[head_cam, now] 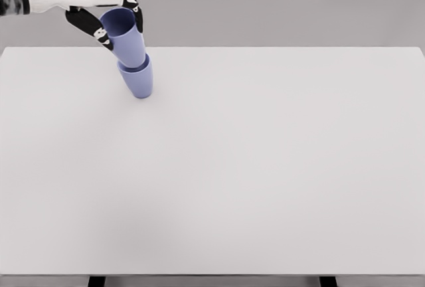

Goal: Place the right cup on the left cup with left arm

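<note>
Two blue cups are nested at the table's far left. The upper cup [126, 36] sits tilted inside the lower cup [138, 79], which stands on the white table [265, 167] and leans with it. My left hand [106, 18] reaches in from the upper left, its black fingers [89, 26] wrapped around the upper cup's rim and sides. The right arm does not show.
The table's far edge runs just behind the cups. Two dark table legs [97, 281] show below the near edge.
</note>
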You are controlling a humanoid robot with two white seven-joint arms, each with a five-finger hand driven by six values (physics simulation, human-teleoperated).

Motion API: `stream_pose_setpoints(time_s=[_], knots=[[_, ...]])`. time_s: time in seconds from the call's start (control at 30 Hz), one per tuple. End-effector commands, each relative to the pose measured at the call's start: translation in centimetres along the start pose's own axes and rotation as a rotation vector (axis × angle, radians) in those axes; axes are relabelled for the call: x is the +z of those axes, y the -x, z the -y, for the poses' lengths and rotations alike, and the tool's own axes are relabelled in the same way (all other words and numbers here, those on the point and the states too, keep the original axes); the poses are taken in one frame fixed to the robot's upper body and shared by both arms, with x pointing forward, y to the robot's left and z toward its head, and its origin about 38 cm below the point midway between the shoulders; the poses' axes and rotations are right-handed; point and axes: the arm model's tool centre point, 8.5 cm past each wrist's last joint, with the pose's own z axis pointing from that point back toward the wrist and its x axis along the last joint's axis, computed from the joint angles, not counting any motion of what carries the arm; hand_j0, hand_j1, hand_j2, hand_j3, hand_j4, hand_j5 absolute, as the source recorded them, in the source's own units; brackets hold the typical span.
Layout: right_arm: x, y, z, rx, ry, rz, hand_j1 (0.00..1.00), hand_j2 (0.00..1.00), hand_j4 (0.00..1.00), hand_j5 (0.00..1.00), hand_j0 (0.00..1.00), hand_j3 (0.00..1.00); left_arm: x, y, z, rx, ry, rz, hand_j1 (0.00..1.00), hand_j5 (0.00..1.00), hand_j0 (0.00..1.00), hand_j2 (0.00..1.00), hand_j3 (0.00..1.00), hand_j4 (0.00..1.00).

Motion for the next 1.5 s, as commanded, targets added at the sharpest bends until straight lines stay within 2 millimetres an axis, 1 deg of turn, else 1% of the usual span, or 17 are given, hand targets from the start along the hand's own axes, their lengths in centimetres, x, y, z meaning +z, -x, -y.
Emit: stream_pose_setpoints(time_s=[0.0,0.3,0.33,0.4,0.47,0.7,0.73,0.83,1.03,1.1,1.13,1.33,1.37,1.4,1.43,1.47], knots=[[0.0,0.0,0.0,0.001,-0.001,0.0,1.0,1.0,1.0,1.0,1.0,1.0,-0.1,0.0,-0.1,0.008,-0.006,0.0,0.51,0.51,0.51,0.51,0.51,0.51],[0.0,0.0,0.0,0.001,-0.001,0.0,1.0,1.0,1.0,1.0,1.0,1.0,-0.3,0.2,0.2,0.015,-0.002,-0.002,0.51,0.51,0.51,0.51,0.51,0.51],[0.0,0.0,0.0,0.001,-0.001,0.0,1.0,1.0,1.0,1.0,1.0,1.0,-0.3,0.2,0.3,0.009,0.003,-0.006,0.53,0.53,0.53,0.53,0.53,0.53],[0.0,0.0,0.0,0.001,-0.001,0.0,1.0,1.0,1.0,1.0,1.0,1.0,-0.3,0.3,0.3,0.006,0.006,-0.01,0.65,0.65,0.65,0.65,0.65,0.65],[0.0,0.0,0.0,0.001,-0.001,0.0,1.0,1.0,1.0,1.0,1.0,1.0,-0.2,0.3,0.3,0.004,0.007,-0.013,0.71,0.71,0.71,0.71,0.71,0.71],[0.0,0.0,0.0,0.001,-0.001,0.0,1.0,1.0,1.0,1.0,1.0,1.0,-0.2,0.5,0.4,-0.009,0.018,-0.026,0.71,0.71,0.71,0.71,0.71,0.71],[0.0,0.0,0.0,0.001,-0.001,0.0,1.0,1.0,1.0,1.0,1.0,1.0,-0.2,0.5,0.4,-0.009,0.018,-0.026,0.77,0.77,0.77,0.77,0.77,0.77],[0.0,0.0,0.0,0.001,-0.001,0.0,1.0,1.0,1.0,1.0,1.0,1.0,-0.2,0.5,0.4,-0.009,0.018,-0.026,0.86,0.86,0.86,0.86,0.86,0.86],[0.0,0.0,0.0,0.001,-0.001,0.0,1.0,1.0,1.0,1.0,1.0,1.0,-0.2,0.4,0.5,-0.01,0.018,-0.023,0.88,0.88,0.88,0.88,0.88,0.88],[0.0,0.0,0.0,0.001,-0.001,0.0,1.0,1.0,1.0,1.0,1.0,1.0,0.2,0.5,0.4,-0.011,0.015,-0.027,0.94,0.94,0.94,0.94,0.94,0.94],[0.0,0.0,0.0,0.002,0.0,0.001,1.0,1.0,1.0,1.0,1.0,1.0,0.3,0.5,0.3,-0.012,0.012,-0.027,0.96,0.96,0.96,0.96,0.96,0.96],[0.0,0.0,0.0,0.001,-0.001,0.0,1.0,1.0,1.0,1.0,1.0,1.0,0.1,0.3,0.2,-0.013,0.011,-0.021,0.97,0.97,0.97,0.97,0.97,0.97],[0.0,0.0,0.0,0.001,-0.001,0.0,1.0,1.0,1.0,1.0,1.0,1.0,0.1,-0.1,-0.1,-0.02,0.003,-0.007,1.0,1.0,1.0,1.0,1.0,1.0],[0.0,0.0,0.0,0.001,-0.001,0.0,1.0,1.0,1.0,1.0,1.0,1.0,0.4,-0.9,-0.7,-0.038,-0.008,0.015,1.0,1.0,1.0,1.0,1.0,1.0],[0.0,0.0,0.0,0.001,-0.001,0.0,1.0,1.0,1.0,1.0,1.0,1.0,2.3,-1.6,-1.1,-0.022,-0.036,0.04,1.0,1.0,1.0,1.0,1.0,1.0],[0.0,0.0,0.0,0.001,-0.001,0.0,1.0,1.0,1.0,1.0,1.0,1.0,3.4,-2.6,-1.2,-0.022,-0.047,0.07,1.0,1.0,1.0,1.0,1.0,1.0]])
